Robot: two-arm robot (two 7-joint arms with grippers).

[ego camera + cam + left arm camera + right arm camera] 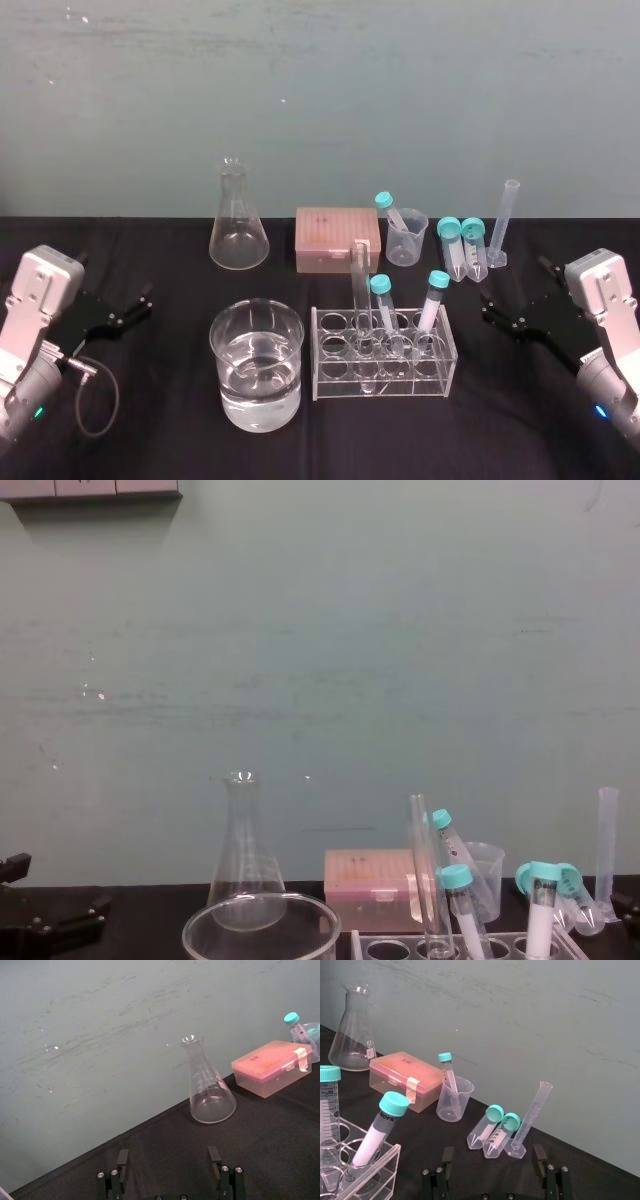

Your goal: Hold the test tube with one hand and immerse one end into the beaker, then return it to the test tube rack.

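1. The right pincer (493, 1152) sits low over the black table (500, 420) on the right side. Its fingers are spread wide and hold nothing.
2. The left pincer (168, 1154) sits low on the table's left side. Its fingers are also spread wide and hold nothing.
3. Between the two pincers, the rack (318, 352) stands near the middle of the table, apart from both.
4. The test tube (360, 300) stands in the rack, leaning slightly and rising above two capped tubes (432, 296) set in holes to its right.
5. The beaker (232, 350) stands just left of the rack, part-filled with clear liquid.
6. Behind the beaker stands an empty flask (238, 230).
7. Behind the rack is a pink box (330, 240).
8. Right of the box, a small cup (410, 245) holds one tilted capped tube.
9. Further right are two more capped tubes (460, 245) and a slim measuring cylinder (505, 225).
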